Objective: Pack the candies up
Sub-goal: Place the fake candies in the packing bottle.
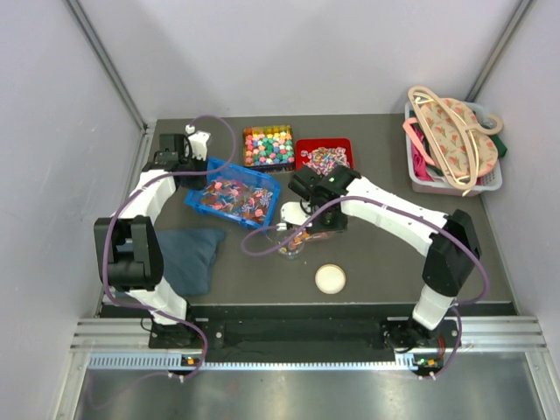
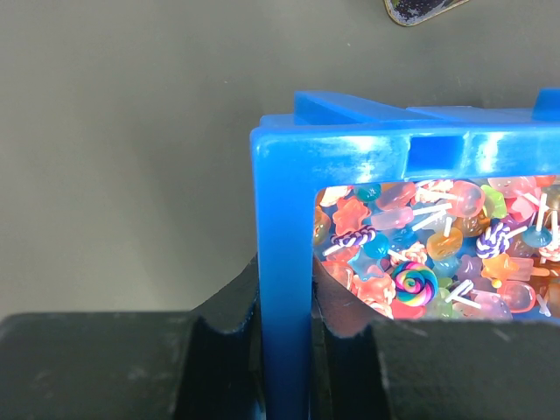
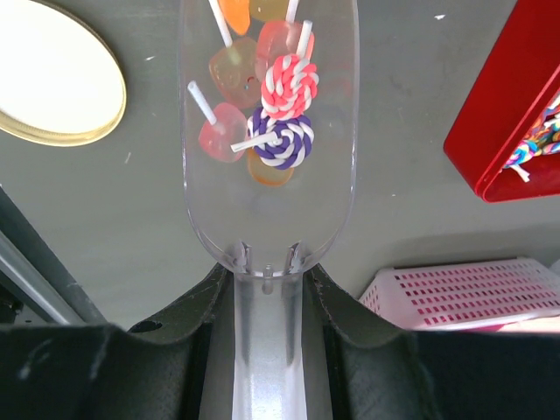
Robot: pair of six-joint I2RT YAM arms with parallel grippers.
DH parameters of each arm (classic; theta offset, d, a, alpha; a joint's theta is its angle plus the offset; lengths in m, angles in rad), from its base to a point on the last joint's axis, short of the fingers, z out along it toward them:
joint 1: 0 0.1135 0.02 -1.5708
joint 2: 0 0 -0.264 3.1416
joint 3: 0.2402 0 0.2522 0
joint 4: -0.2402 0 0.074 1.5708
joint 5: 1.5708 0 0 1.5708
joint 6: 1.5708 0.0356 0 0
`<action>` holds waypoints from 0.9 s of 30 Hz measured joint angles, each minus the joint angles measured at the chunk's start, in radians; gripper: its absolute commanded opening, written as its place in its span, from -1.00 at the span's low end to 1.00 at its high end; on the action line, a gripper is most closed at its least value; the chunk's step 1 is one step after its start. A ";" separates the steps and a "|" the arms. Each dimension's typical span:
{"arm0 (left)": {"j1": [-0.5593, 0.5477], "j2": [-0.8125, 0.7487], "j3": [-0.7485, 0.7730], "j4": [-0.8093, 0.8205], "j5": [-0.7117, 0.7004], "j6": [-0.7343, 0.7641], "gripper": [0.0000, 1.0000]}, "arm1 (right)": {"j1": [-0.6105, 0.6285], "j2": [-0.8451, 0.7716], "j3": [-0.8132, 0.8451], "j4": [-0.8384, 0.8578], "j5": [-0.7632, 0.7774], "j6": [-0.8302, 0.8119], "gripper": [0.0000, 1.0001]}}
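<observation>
— Several candies (image 3: 262,105) sit in the clear scoop (image 3: 267,201), just ahead of the right gripper (image 3: 267,297), which is clamped on its handle.
— Noted; left gripper (image 2: 284,324) pinches the blue bin (image 2: 280,219) wall, steadying. Keep scoop level; tip slowly so sticks don't snag.

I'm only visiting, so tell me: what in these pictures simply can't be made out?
Right wrist view: the clear scoop runs past the top edge, so its candies cannot be counted.
Top view: the right tool covers whatever lies under the scoop.
Left wrist view: the blue bin is cut off at the right edge; the left tool hides its lower wall.
Top view: the red tray holds contents too small to tell apart.
</observation>
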 measured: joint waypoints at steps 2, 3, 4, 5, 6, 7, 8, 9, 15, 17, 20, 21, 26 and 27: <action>0.000 0.000 0.000 0.000 0.000 0.000 -1.00 | 0.004 0.010 0.000 -0.006 0.011 -0.002 -1.00; 0.000 0.000 0.000 0.000 0.000 0.000 -1.00 | 0.007 0.012 0.000 -0.009 0.015 -0.002 -1.00; 0.000 0.000 0.000 0.000 0.000 0.000 -1.00 | 0.010 0.018 0.003 -0.013 0.018 -0.003 -1.00; 0.000 0.000 0.000 0.000 0.000 0.000 -1.00 | 0.015 0.022 0.010 -0.018 0.021 -0.004 -1.00; 0.000 0.000 0.000 0.000 0.000 0.000 -1.00 | 0.020 0.027 0.017 -0.019 0.024 -0.005 -1.00; 0.000 0.000 0.000 0.000 0.000 0.000 -1.00 | 0.026 0.031 0.023 -0.021 0.029 -0.008 -1.00; 0.000 0.000 0.000 0.000 0.000 0.000 -1.00 | 0.031 0.033 0.029 -0.026 0.034 -0.009 -1.00; 0.000 0.000 0.000 0.000 0.000 0.000 -1.00 | 0.035 0.036 0.034 -0.028 0.038 -0.010 -1.00; 0.001 0.000 0.000 0.000 0.000 0.000 -1.00 | 0.052 0.045 0.051 -0.038 0.061 -0.017 -1.00; 0.001 0.000 0.000 0.000 0.000 0.000 -1.00 | 0.058 0.046 0.052 -0.041 0.073 -0.020 -1.00; 0.002 0.000 0.000 0.000 0.002 0.000 -1.00 | 0.067 0.051 0.052 -0.046 0.095 -0.025 -1.00; 0.002 0.000 0.000 0.000 0.002 -0.001 -1.00 | 0.069 0.055 0.052 -0.047 0.099 -0.027 -1.00; 0.003 0.000 0.000 0.000 0.005 -0.001 -1.00 | 0.074 0.064 0.071 -0.058 0.113 -0.028 -1.00; 0.003 0.000 0.000 0.000 0.006 -0.001 -1.00 | 0.074 0.064 0.073 -0.059 0.114 -0.028 -1.00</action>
